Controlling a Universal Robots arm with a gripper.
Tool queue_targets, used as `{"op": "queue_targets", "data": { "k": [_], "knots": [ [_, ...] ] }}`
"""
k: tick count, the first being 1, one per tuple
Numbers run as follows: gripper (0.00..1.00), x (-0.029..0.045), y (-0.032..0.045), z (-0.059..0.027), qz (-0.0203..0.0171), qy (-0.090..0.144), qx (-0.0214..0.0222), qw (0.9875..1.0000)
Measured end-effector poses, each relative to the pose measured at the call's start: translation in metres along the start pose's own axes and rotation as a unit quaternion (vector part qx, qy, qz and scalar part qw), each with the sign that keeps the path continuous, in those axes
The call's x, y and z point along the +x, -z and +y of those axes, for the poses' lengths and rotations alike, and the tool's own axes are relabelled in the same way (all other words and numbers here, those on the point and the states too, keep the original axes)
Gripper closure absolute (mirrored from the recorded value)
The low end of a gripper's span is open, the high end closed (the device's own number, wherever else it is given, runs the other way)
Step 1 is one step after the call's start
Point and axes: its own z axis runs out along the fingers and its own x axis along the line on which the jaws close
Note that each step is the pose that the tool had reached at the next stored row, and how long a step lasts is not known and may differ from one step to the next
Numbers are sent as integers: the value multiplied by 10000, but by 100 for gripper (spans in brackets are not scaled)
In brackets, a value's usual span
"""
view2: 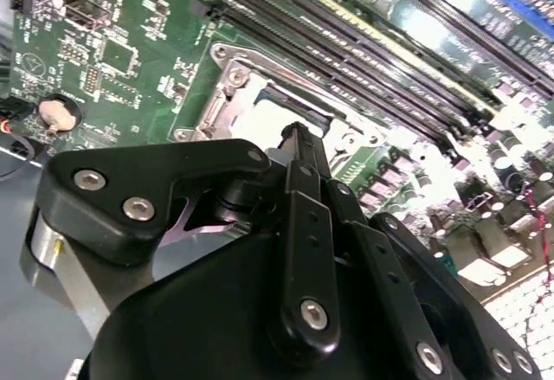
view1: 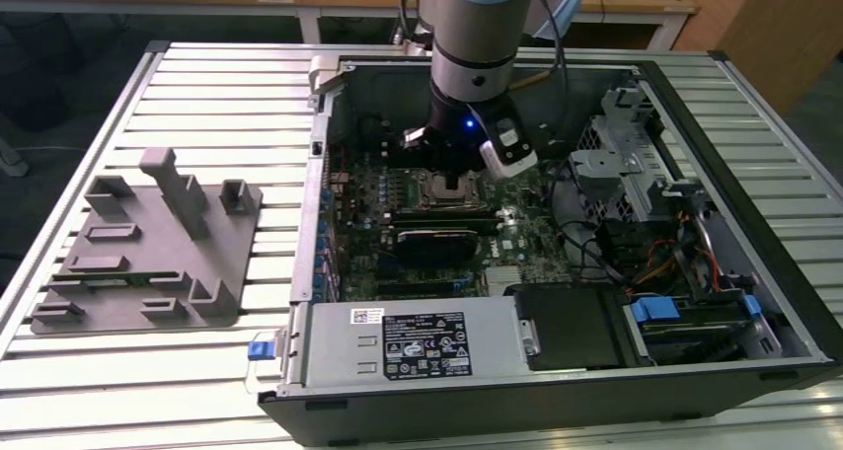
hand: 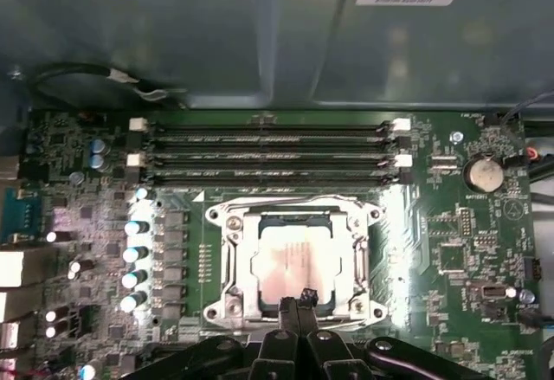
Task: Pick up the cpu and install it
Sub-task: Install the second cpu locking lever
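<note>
Fingers [view2: 299,142] pressed together over cpu [view2: 260,125] in socket [view2: 227,75].

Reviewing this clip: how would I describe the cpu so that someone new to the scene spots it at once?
Start from the open computer case and its green motherboard. Below the row of long black memory slots sits a square metal socket frame; the cpu lies inside it, under the gripper. It is the one flat, shiny silver square there.

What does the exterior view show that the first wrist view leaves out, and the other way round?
Exterior view alone: the grey plastic fixture tray on the slatted metal table, and the open black computer case.
First wrist view alone: the shiny silver square cpu lying inside the metal-framed socket, and the round silver coin battery.
Both: the green motherboard and black gripper.
</note>
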Motion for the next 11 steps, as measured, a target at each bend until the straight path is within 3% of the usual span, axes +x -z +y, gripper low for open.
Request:
{"op": "queue_targets", "data": {
  "k": [5, 11],
  "knots": [
    [89, -35, -11, 72, 0, 0, 25, 10000],
    [89, -35, -12, 79, 0, 0, 25, 10000]
  ]
}}
